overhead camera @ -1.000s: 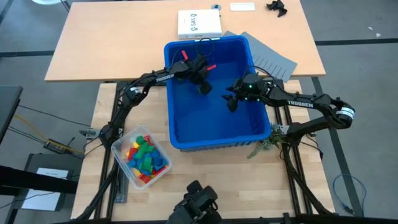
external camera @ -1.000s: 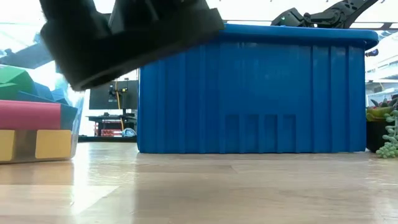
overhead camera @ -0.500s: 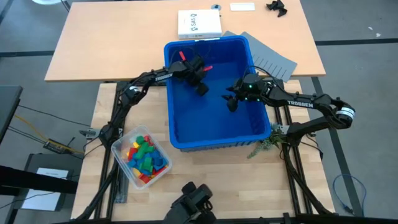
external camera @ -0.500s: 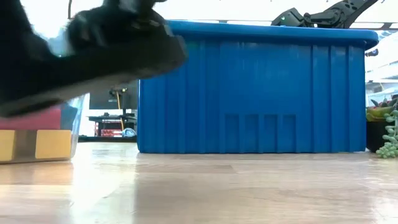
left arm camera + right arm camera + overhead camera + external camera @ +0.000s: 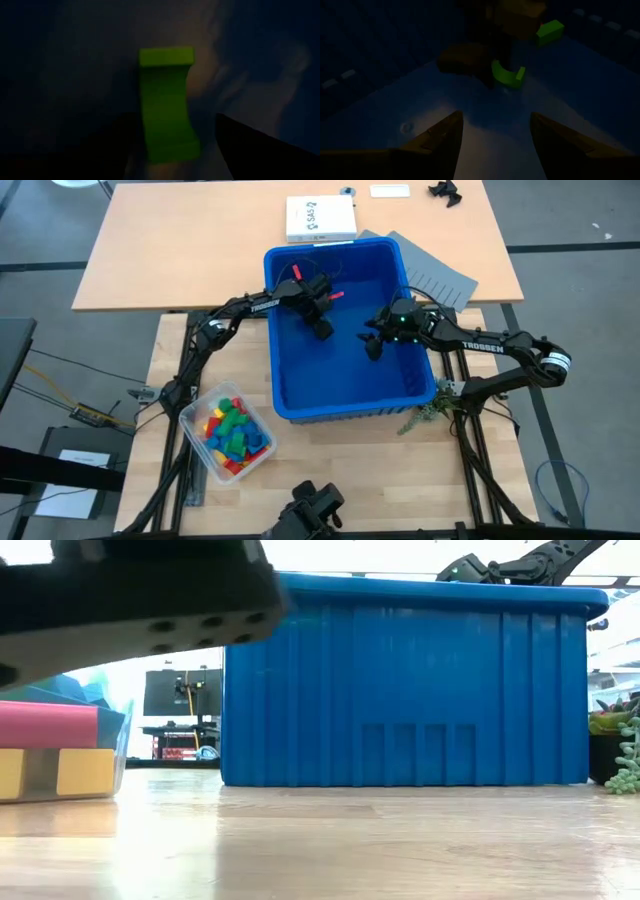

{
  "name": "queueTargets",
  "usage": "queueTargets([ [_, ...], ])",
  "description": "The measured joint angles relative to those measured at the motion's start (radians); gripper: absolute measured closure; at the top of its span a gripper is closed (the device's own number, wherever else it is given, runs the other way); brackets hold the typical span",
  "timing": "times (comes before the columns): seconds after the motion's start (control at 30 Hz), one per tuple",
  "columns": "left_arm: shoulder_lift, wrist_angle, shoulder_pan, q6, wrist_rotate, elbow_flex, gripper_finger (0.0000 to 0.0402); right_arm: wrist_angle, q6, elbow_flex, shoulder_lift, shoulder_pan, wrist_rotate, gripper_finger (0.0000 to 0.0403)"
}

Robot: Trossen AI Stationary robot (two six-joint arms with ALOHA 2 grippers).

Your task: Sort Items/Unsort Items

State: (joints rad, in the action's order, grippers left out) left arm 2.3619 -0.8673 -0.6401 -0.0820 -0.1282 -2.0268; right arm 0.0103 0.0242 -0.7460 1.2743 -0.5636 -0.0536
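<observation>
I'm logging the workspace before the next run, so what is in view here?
bin: one, blue, table centre
green blocks: at least two, inside the bin by the left hand
toy blocks: many, red, yellow, green and blue, in the tub
tub: one, clear, near-left of the bin
divider sheets: grey, behind the bin's right corner
box: one, white, far table
plant: one, green, bin's near-right corner
left hand: open, over the bin
right hand: open, over the bin
</observation>
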Motion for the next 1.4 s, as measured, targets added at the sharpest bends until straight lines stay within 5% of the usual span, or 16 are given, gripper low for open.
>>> queueTargets([
  [0.3, -0.001, 0.004, 0.009, -0.068, 0.087, 0.021, 0.013, -0.002, 0.0, 0.0, 0.0, 0.0, 0.0, 0.0174],
  [0.6, 0.002, 0.013, 0.007, -0.064, 0.095, 0.022, 0.0262, -0.007, 0.0, 0.0, 0.0, 0.0, 0.0, 0.0174],
  [0.83, -0.01, -0.054, 0.039, -0.098, 0.094, -0.032, 0.0263, -0.007, 0.0, 0.0, 0.0, 0.0, 0.0, 0.0174],
  [1.4, -0.522, -0.338, 0.25, 0.069, 0.326, -0.083, 0.0263, -0.015, -0.026, 0.0, 0.0, 0.0, 0.0, 0.0174],
])
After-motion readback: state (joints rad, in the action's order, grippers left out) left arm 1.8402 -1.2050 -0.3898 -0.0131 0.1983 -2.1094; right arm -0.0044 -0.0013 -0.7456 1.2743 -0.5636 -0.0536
